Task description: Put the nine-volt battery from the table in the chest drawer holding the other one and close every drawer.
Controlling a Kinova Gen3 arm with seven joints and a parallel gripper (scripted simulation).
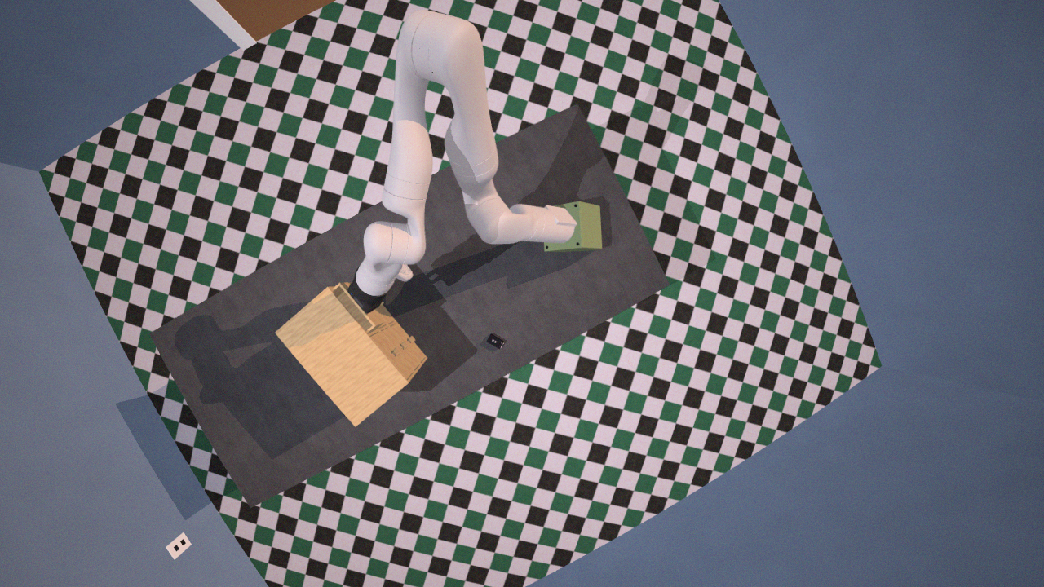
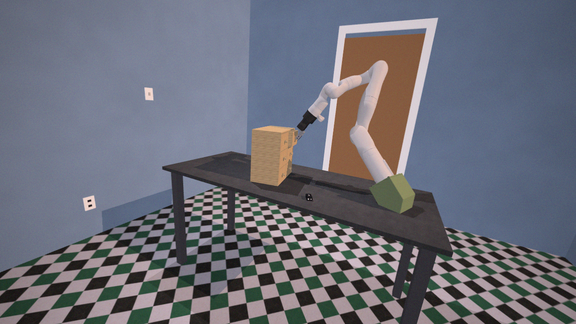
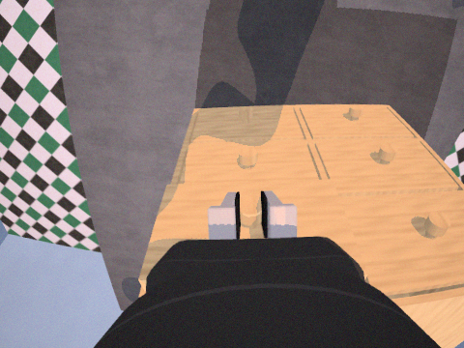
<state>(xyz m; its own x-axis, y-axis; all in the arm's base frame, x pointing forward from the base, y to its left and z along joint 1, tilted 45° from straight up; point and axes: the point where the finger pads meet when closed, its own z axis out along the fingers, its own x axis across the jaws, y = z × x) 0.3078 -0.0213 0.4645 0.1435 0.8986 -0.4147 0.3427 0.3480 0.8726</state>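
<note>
The wooden chest [image 1: 339,357] [image 2: 265,155] stands upright on the table, with drawers in two columns. Its top drawer [image 1: 373,321] [image 2: 290,140] [image 3: 193,213] at the left in the wrist view sticks out a short way; the other drawers look pushed in. My gripper [image 2: 299,136] [image 3: 250,208] is at this drawer's front, its narrow-set fingers shut on the knob [image 3: 251,222]; the arm hides them in the top view. The nine-volt battery [image 1: 496,341] [image 2: 308,196] lies on the table in front of the chest. I cannot make out anything inside the drawer.
The arm stands on a green block [image 1: 590,226] [image 2: 396,194] at the other end of the dark table [image 1: 620,255] [image 2: 350,209]. Closed drawers' knobs [image 3: 247,159] [image 3: 384,155] stick out beside and below the gripper. The battery lies near the table's long edge.
</note>
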